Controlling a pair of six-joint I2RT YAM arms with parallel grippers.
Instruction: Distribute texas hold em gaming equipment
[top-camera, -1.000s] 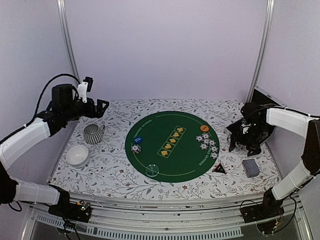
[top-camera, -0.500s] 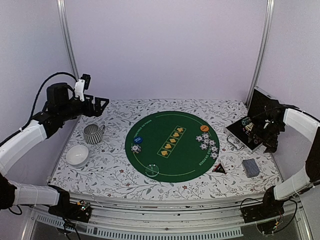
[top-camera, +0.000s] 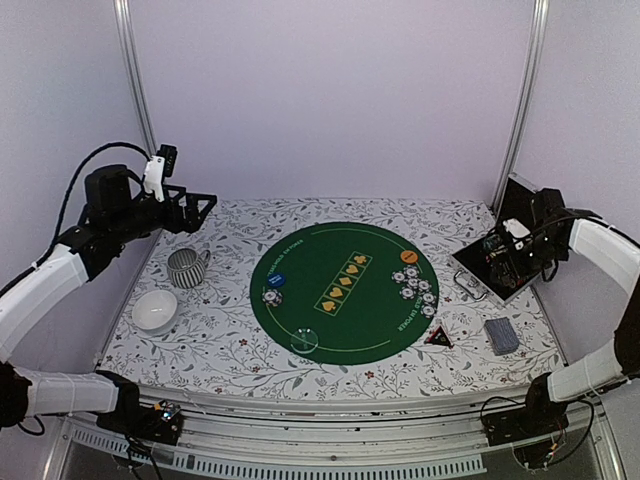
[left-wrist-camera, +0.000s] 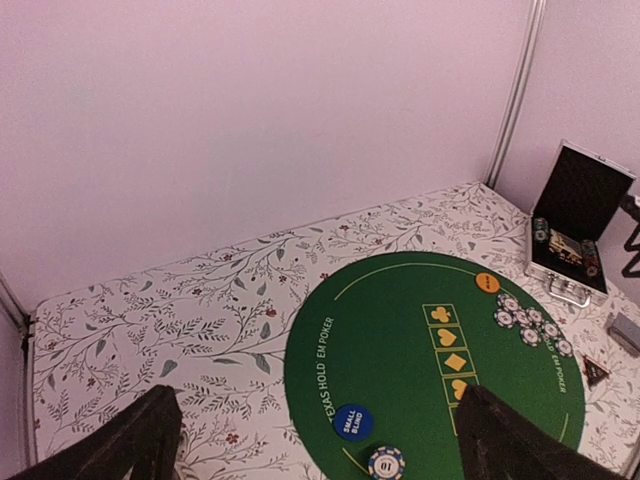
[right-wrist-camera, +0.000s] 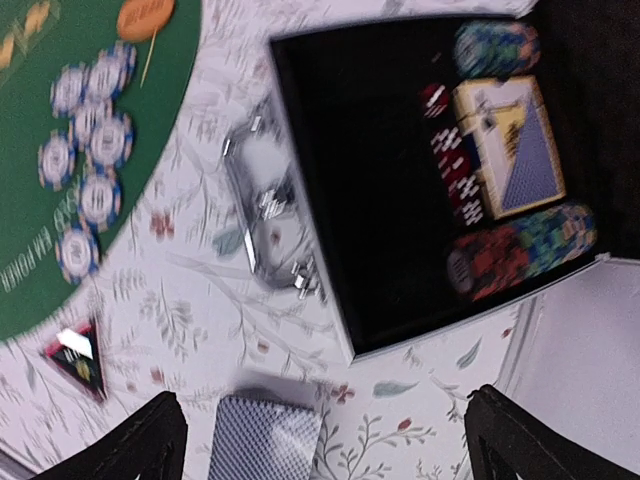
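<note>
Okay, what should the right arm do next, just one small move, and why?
Probably lower the right gripper toward the chips in the open case. Its jaws are wide open, it hovers over the case, and stacks of chips sit there undistributed.

Green round mat (top-camera: 345, 300), centre of desk (top-camera: 225, 345): whitish chips (top-camera: 415, 290) clustered on its right side, orange button (top-camera: 408, 256) just behind them, blue button (top-camera: 278, 280) on its left. Card deck (top-camera: 501, 336) near the front right corner. Striped mug (top-camera: 185, 267) and white bowl (top-camera: 155, 311) by the left edge.

On the green mat (top-camera: 310, 270): eight whitish chips (top-camera: 411, 272), one blue button (top-camera: 278, 280), one orange button (top-camera: 408, 256); beside it, one card deck (top-camera: 501, 336).
</note>
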